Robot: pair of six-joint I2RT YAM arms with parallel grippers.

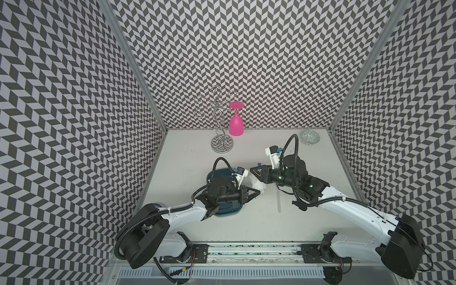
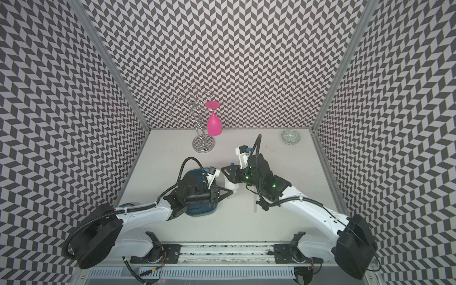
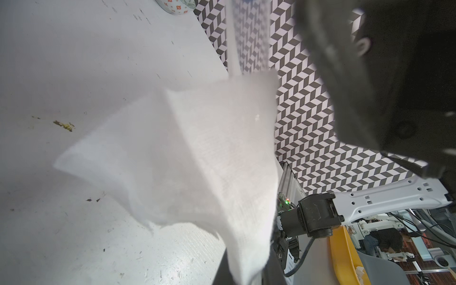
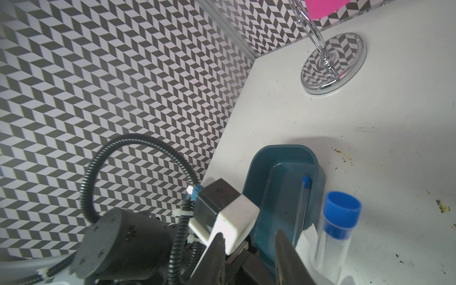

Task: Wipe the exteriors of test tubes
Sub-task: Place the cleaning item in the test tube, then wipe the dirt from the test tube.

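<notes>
One tube (image 4: pixel 333 237), blue-capped, rises from the tissue (image 4: pixel 306 238) at lower right of the right wrist view, just beside the right gripper (image 4: pixel 249 233), whose jaws stand apart around nothing. Centre of both top views, the left gripper (image 1: pixel 257 192) pinches the tissue. A second tube (image 4: pixel 302 209) lies in the tray (image 4: pixel 259 167); a third tube (image 1: pixel 279 200) lies on the table (image 1: pixel 222 222), right of centre.

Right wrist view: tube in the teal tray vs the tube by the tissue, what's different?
Place: the tray tube lies inside the teal tray; the near tube is outside it, over the table.
Contact: the near tube's lower end runs into the white tissue; the tray tube's visible length is bare.
Look: the near tube fills far more of the frame, being closer to the camera.
Shared: both clear, blue-capped.
</notes>
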